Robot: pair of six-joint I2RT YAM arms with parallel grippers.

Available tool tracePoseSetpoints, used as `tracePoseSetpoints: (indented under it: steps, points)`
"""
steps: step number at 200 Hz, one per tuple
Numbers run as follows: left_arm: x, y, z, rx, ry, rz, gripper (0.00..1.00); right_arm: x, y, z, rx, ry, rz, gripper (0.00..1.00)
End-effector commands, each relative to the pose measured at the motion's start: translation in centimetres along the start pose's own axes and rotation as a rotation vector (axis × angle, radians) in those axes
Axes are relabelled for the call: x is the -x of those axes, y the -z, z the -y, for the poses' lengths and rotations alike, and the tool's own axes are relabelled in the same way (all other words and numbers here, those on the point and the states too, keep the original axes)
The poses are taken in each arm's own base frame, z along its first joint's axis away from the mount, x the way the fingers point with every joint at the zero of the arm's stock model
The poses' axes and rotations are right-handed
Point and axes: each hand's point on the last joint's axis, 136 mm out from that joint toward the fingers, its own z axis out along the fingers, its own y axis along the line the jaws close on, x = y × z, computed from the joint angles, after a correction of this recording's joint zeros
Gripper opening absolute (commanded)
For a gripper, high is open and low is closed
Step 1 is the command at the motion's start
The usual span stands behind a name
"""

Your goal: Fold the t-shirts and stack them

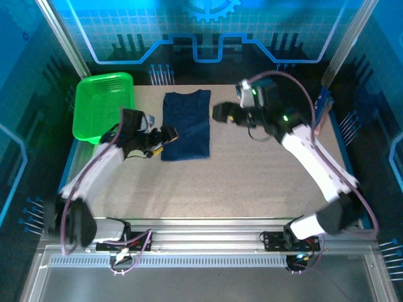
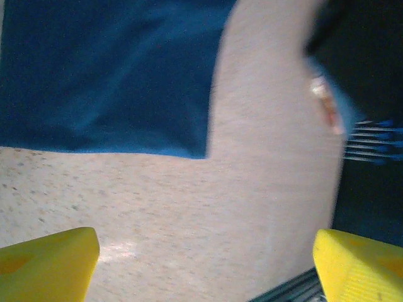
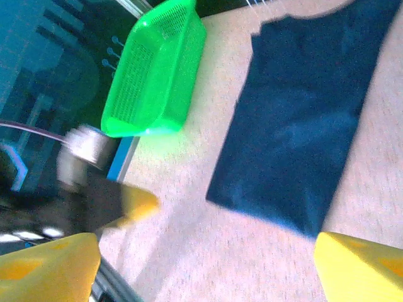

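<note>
A navy-blue t-shirt (image 1: 186,124) lies flat on the table, folded into a long rectangle with its collar toward the back. My left gripper (image 1: 165,139) hovers at the shirt's near left edge, open and holding nothing. In the left wrist view its yellow fingers (image 2: 47,264) stand wide apart over bare table, with the t-shirt (image 2: 107,75) ahead at upper left. My right gripper (image 1: 218,113) hangs just right of the shirt, open and empty. In the right wrist view the gripper (image 3: 204,270) is above bare table, the t-shirt (image 3: 302,126) lies ahead, and the left gripper's yellow fingertip (image 3: 135,204) shows at left.
A bright green mesh basket (image 1: 104,106) stands at the back left corner, seen again as the basket (image 3: 157,75) in the right wrist view. The beige table (image 1: 252,182) stretches bare in front of the shirt. Blue enclosure walls and metal posts ring the table.
</note>
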Motion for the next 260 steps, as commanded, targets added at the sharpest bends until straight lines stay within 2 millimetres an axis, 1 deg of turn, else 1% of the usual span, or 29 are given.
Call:
tracePoseSetpoints:
  steps: [1,16,25,28,37,54,78,95,112,117,122,125,126,128,138,152,153,171,192,216,238,260]
  points:
    - [-2.1,3.1,-2.1,0.047,0.118,-0.006,0.93,-6.6,1.7,3.6,-0.046,-0.103,-0.088,0.92]
    - [-3.5,3.3,-4.5,0.098,0.170,-0.028,0.93,-9.6,2.7,5.2,-0.041,-0.178,-0.092,0.92]
    - [-4.2,2.8,-5.9,0.113,0.199,-0.051,0.93,-10.7,2.5,5.6,-0.012,-0.209,-0.086,0.92]
    - [-4.4,2.6,-6.2,0.113,0.205,-0.057,0.92,-11.5,2.2,6.2,-0.012,-0.228,-0.093,0.92]
    - [-4.7,1.6,-7.3,0.118,0.227,-0.069,0.90,-12.7,1.2,7.1,0.000,-0.272,-0.101,0.92]
    - [-4.8,-0.5,-8.8,0.107,0.267,-0.092,0.85,-13.8,-1.6,8.2,0.048,-0.337,-0.118,0.90]
    - [-4.1,-3.4,-10.6,0.095,0.309,-0.103,0.77,-13.6,-6.2,9.0,0.085,-0.385,-0.147,0.86]
    - [-3.1,-4.8,-11.7,0.077,0.350,-0.084,0.74,-12.8,-9.2,9.0,0.095,-0.386,-0.178,0.83]
    - [-2.0,-6.0,-12.0,0.050,0.370,-0.073,0.72,-12.4,-12.2,9.6,0.083,-0.406,-0.210,0.80]
    - [-1.8,-6.3,-12.0,0.042,0.373,-0.073,0.71,-12.2,-13.0,9.4,0.096,-0.408,-0.214,0.79]
    - [-1.5,-6.6,-12.0,0.041,0.375,-0.073,0.71,-12.2,-14.0,9.6,0.098,-0.417,-0.231,0.78]
    - [-1.4,-6.8,-12.1,0.041,0.377,-0.074,0.71,-12.7,-14.4,9.9,0.091,-0.424,-0.245,0.77]
    - [-1.3,-6.9,-12.1,0.041,0.377,-0.073,0.70,-12.2,-14.6,9.7,0.097,-0.420,-0.239,0.77]
    - [-1.2,-7.0,-12.1,0.040,0.378,-0.072,0.70,-11.9,-14.9,9.6,0.100,-0.418,-0.237,0.77]
    - [-0.7,-7.6,-12.3,0.036,0.384,-0.069,0.67,-11.4,-16.3,9.6,0.097,-0.415,-0.241,0.75]
    - [-0.4,-8.6,-12.9,0.043,0.405,-0.086,0.66,-11.3,-17.9,9.9,0.086,-0.425,-0.265,0.75]
    - [-0.4,-8.7,-12.9,0.045,0.407,-0.088,0.66,-11.0,-18.1,9.8,0.089,-0.423,-0.262,0.75]
    - [-0.2,-9.9,-13.9,0.068,0.436,-0.104,0.65,-11.0,-20.0,10.2,0.070,-0.438,-0.294,0.70]
    - [0.3,-11.2,-14.2,0.062,0.462,-0.110,0.63,-11.4,-21.5,11.1,0.027,-0.456,-0.331,0.64]
    - [0.8,-12.4,-14.6,0.077,0.466,-0.112,0.60,-12.3,-22.3,11.8,-0.014,-0.474,-0.362,0.59]
    - [0.9,-13.4,-14.5,0.079,0.462,-0.117,0.57,-12.9,-22.1,12.6,-0.063,-0.475,-0.382,0.58]
    - [0.7,-14.0,-14.1,0.082,0.452,-0.122,0.54,-12.6,-21.3,12.4,-0.074,-0.461,-0.384,0.63]
